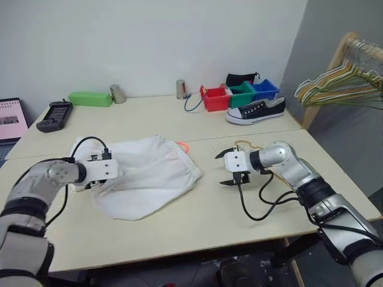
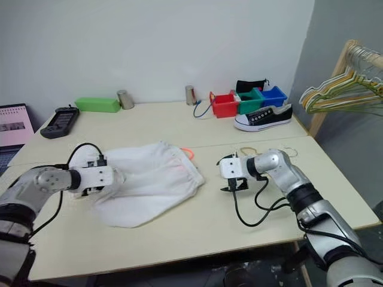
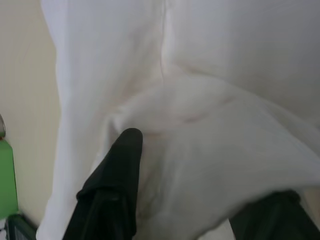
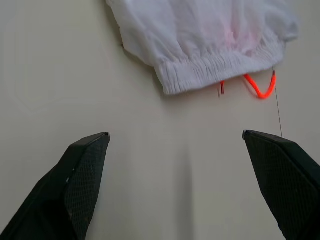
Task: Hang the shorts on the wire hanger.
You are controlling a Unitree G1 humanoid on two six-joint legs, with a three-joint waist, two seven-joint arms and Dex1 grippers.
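None of the hanging is done: the shorts [image 1: 146,176] lie flat on the table [image 1: 197,221], the left gripper [image 3: 200,215] part-open over the cloth, the right gripper [image 4: 180,185] wide and empty.

Left gripper [image 1: 96,181] angled forward and down, fingers apart; right gripper [image 1: 234,169] pointing leftward, fingers [image 4: 80,175] spread wide.
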